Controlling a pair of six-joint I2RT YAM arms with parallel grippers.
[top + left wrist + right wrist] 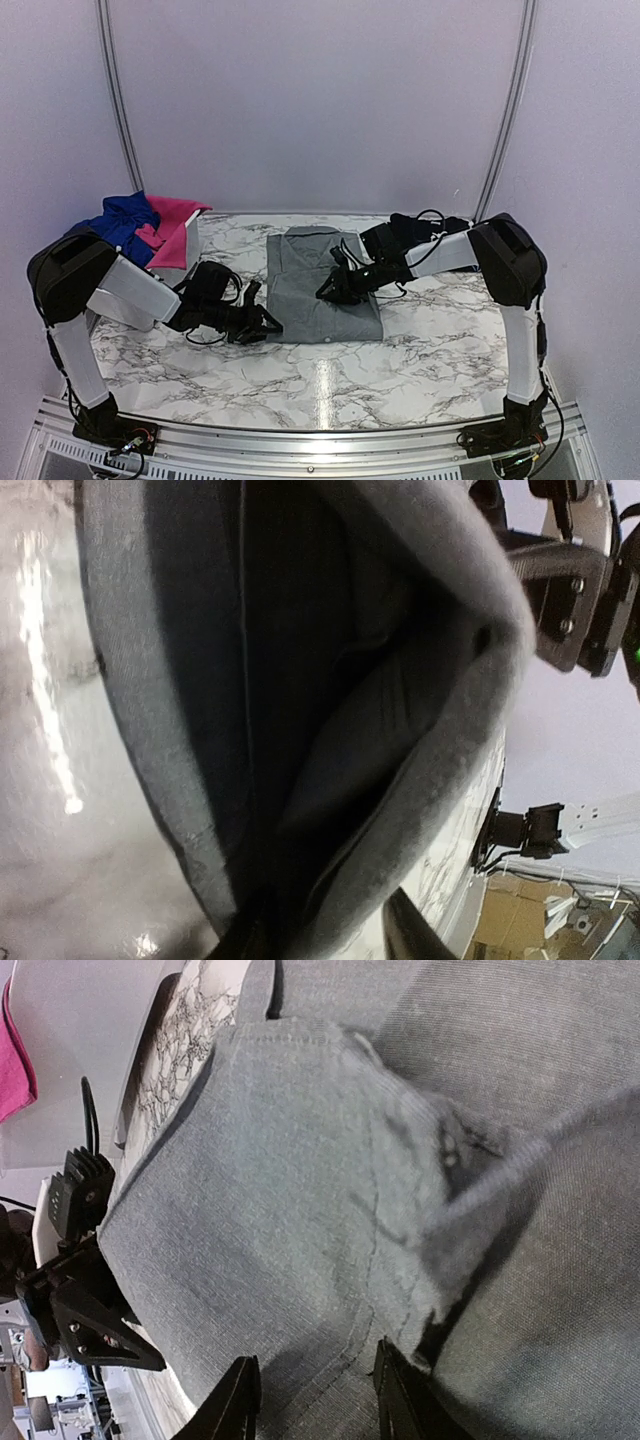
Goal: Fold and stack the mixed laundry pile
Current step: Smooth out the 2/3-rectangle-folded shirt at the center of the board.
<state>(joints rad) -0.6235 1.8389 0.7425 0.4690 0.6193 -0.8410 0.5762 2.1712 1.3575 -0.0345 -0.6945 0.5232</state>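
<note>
- Lying folded in the middle of the desk [420, 360], the grey shirt [322, 285] looks soft, light and floppy, so grab doubled edges.
- Left fingers [252, 944] are closing on its near-left edge; right fingers [243, 1400] straddle a fold, can't tell if gripping.
- Rest of the pile [140, 225] sits in the basket [185, 265].

A shirt [320, 290] of matt grey woven cloth; a smooth, glossy, marble-patterned table [420, 350]; soft matt pink cloth [175, 222] and blue cloth [120, 220]; a white plastic basket [185, 262].

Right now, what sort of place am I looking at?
Probably a robot lab test cell: plain white booth walls, a marble-pattern table with two arms bolted at its edge, and a grey shirt laid out between them.
</note>
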